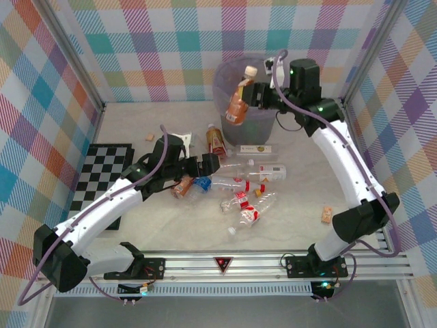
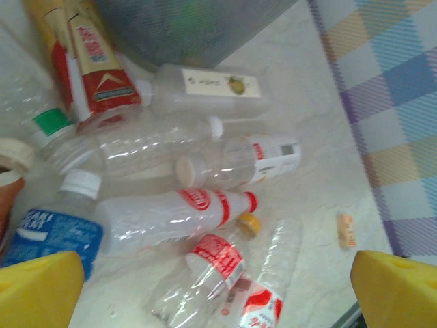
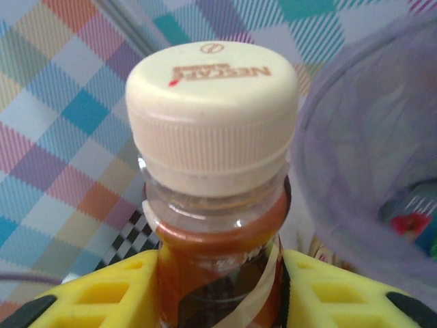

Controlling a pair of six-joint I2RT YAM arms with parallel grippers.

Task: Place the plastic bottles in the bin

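- Right pincer (image 3: pixel 218 301) clamps the brown bottle (image 3: pixel 205 253) up by the bin (image 1: pixel 229 75) rim; its cream cap (image 3: pixel 212 102) reads "Nescafé", upside down.
- Left pincer (image 2: pixel 215 294) gapes wide, empty, over bottles (image 2: pixel 171 212) on the desk (image 2: pixel 307 137); label writing blurred.

The left arm (image 1: pixel 109 205) stretches low over the middle of the table (image 1: pixel 300 205), left gripper (image 1: pixel 208 164) spread wide. The right arm (image 1: pixel 348 164) reaches high near the far edge, right gripper (image 1: pixel 251 94) clamped on a brown cream-capped plastic bottle (image 1: pixel 237 102).
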